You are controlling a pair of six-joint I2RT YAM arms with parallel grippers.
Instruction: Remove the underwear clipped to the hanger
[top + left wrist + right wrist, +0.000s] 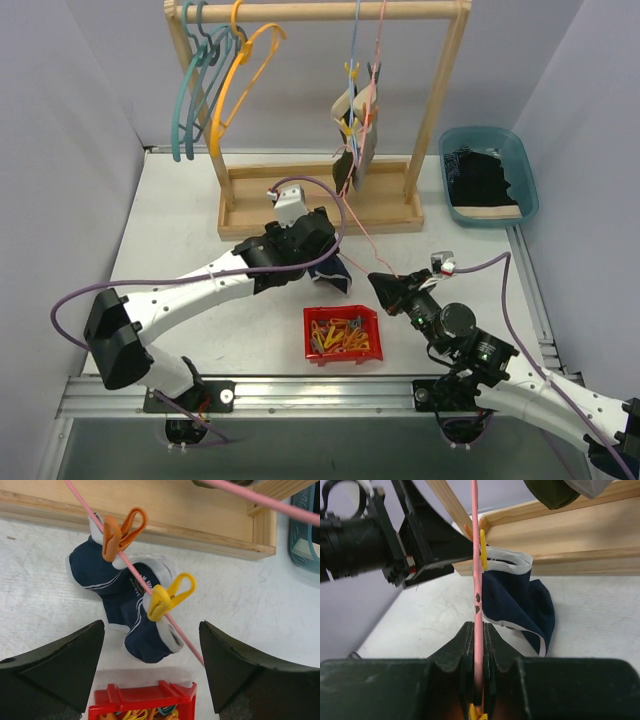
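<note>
The 2 arms meet over mid-table. The left arm (190,292) stretches from its base at the near left corner diagonally toward the centre. Its wrist is tipped downward, and the left gripper (151,627) hangs above the surface with both black fingers (65,660) spread wide apart. The right arm (520,385) reaches in from the near right, forearm low. The right gripper (477,630) points up and left, jaws pinched tight on the thin pink hanger (476,595).
</note>
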